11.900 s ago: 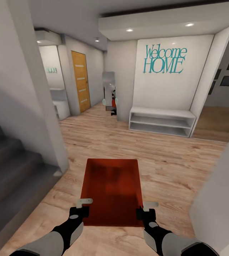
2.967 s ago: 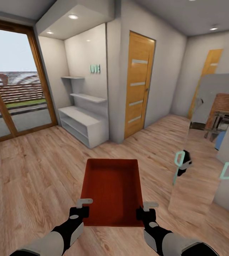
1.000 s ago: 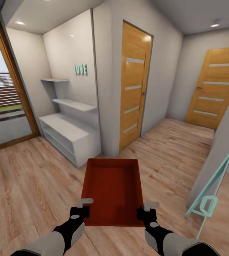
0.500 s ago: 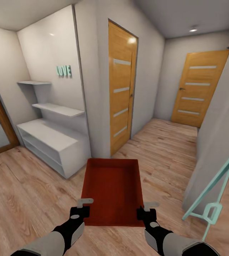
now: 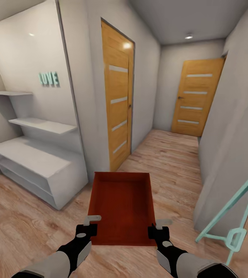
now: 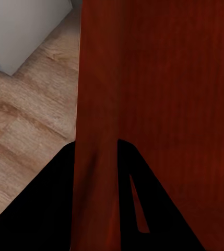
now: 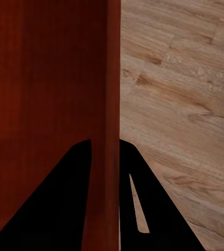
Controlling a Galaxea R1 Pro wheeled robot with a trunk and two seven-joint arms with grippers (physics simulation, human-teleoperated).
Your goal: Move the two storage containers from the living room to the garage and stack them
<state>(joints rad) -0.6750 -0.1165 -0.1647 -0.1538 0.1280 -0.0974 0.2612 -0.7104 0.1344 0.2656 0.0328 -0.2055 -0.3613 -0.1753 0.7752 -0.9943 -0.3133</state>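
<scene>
One orange-red storage container (image 5: 122, 204) hangs level in front of me above the light wood plank floor, its open top facing up. My left gripper (image 5: 86, 228) is shut on its near left wall, and my right gripper (image 5: 157, 230) is shut on its near right wall. In the left wrist view the thin red wall (image 6: 96, 104) runs between the dark fingers of the left gripper (image 6: 95, 144). The right wrist view shows the same grip, with the wall (image 7: 112, 78) pinched in the right gripper (image 7: 105, 141). The garage is out of view.
A white shelf unit (image 5: 35, 166) stands close on the left under teal "LOVE" letters. A wooden door (image 5: 118, 112) is set in the wall ahead to the left. A corridor runs to a second wooden door (image 5: 195, 96). A wall corner (image 5: 224, 154) and teal stand (image 5: 235, 216) are at right.
The camera has turned, so the shelf unit and the doors slid left and the glass door left the picture. Both grippers hold the container just as before.
</scene>
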